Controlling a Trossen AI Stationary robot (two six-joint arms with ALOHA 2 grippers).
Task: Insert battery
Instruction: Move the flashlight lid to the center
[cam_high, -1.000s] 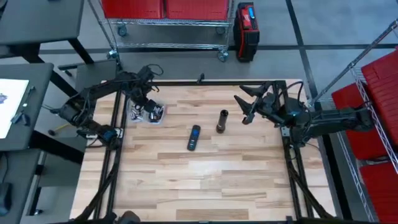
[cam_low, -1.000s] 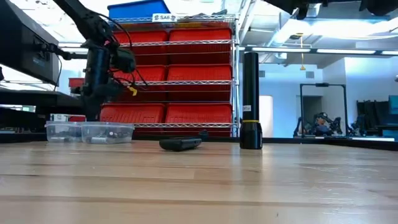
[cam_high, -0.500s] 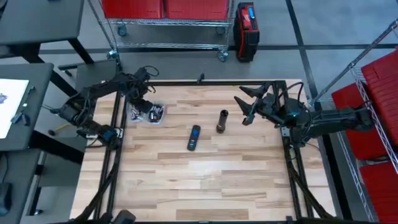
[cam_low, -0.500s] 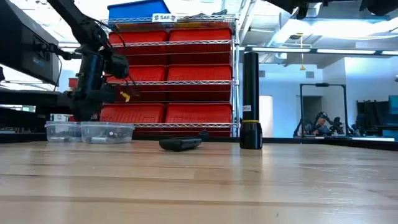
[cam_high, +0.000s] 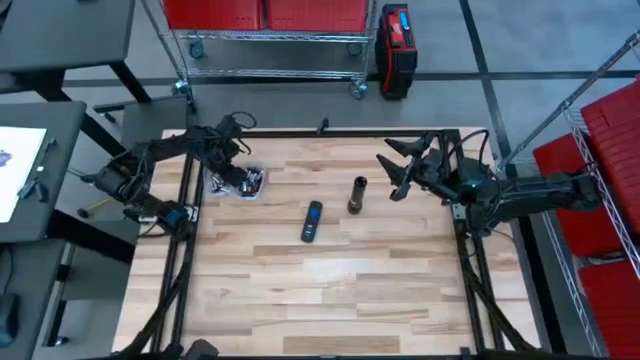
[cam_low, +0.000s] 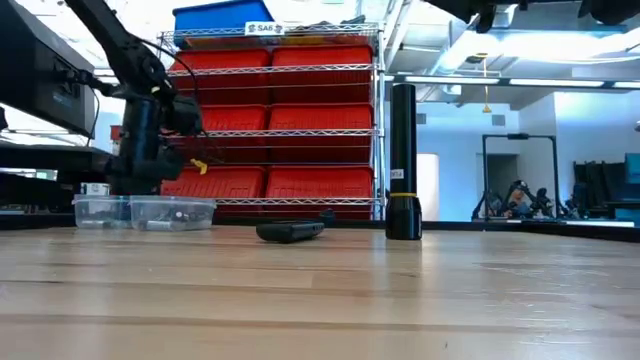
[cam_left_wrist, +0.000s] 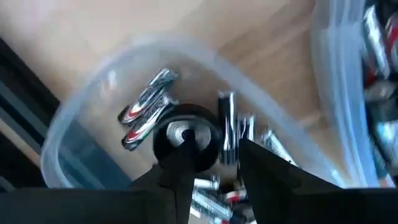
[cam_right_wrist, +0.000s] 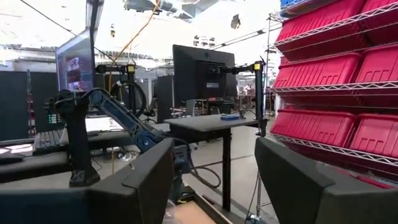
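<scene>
Two clear tubs of batteries (cam_high: 246, 183) stand side by side at the table's far left. My left gripper (cam_high: 222, 172) points down into the left tub (cam_left_wrist: 74, 124), its fingers a little apart among loose batteries (cam_left_wrist: 146, 102). Between the fingertips lies a silver battery (cam_left_wrist: 226, 124), and a round black cap (cam_left_wrist: 185, 135) lies by one of them. The black flashlight (cam_high: 356, 195) stands upright on its wide end mid-table, and a black remote (cam_high: 312, 220) lies flat near it. My right gripper (cam_high: 393, 172) hangs open in the air to the right of the flashlight. My left gripper comes from above, pointing down into the left tub. Whether its fingertips (cam_left_wrist: 252, 155) touch the silver battery or the black cap, I cannot tell.
Bare wood fills the table's near half (cam_high: 330, 300). A black frame (cam_high: 190, 250) runs along the table's edges. Behind the table stands a wire shelf with red bins (cam_low: 270, 120).
My left gripper has gone toward the table's left edge, from above the right tub to the left tub, and has come down a little. My right gripper, the flashlight and the remote have kept still.
</scene>
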